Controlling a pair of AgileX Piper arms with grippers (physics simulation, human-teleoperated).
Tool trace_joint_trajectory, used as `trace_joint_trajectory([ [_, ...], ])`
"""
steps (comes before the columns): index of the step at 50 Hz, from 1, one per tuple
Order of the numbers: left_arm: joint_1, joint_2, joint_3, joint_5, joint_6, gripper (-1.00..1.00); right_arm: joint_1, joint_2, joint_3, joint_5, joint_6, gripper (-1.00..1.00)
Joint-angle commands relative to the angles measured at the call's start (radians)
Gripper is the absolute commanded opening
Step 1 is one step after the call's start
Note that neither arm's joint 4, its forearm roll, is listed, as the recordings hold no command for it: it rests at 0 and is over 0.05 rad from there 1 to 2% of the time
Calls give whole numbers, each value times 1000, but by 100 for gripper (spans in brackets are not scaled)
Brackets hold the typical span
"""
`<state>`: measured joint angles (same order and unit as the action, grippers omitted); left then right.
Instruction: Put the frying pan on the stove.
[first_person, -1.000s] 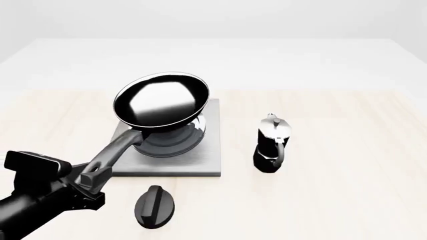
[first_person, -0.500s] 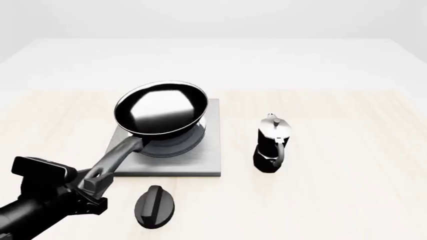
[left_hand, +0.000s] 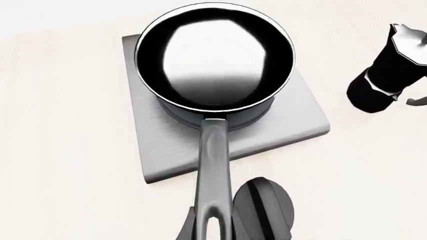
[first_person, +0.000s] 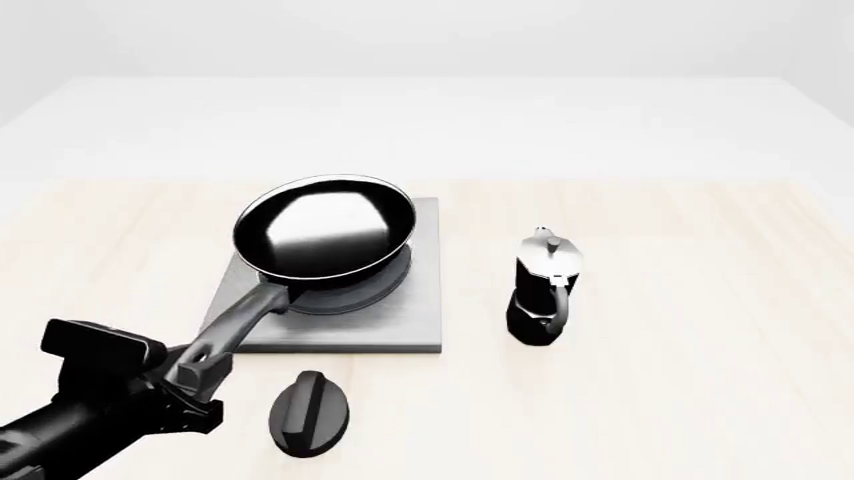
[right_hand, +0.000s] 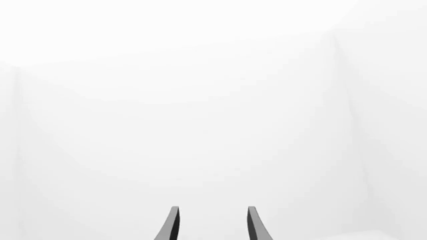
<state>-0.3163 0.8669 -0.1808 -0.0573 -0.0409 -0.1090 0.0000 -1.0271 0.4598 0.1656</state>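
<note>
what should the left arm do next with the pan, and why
Probably keep hold of the handle and lower the pan until it sits flat on the stove. The frying pan appears to be still tilted over the stove rings, so it needs levelling and setting down before releasing it.

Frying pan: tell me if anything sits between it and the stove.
Nothing visible does. The frying pan is already over the stove, its handle held by the left gripper. The black knob and moka pot stand off to the side.
</note>
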Motion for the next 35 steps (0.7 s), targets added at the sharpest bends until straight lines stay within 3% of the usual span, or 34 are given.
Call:
trace_joint_trajectory([
  [1,4,-1,-12,-24,11,-100,2,0,-1,2,-1,100],
  [29,-3,35,21,-68,-14,-100,2,0,-10,8,-1,100],
  [30,-13,41,25,-72,-20,100,2,0,-11,9,0,100],
  [35,-18,43,29,-74,-28,100,2,0,-13,10,0,100],
])
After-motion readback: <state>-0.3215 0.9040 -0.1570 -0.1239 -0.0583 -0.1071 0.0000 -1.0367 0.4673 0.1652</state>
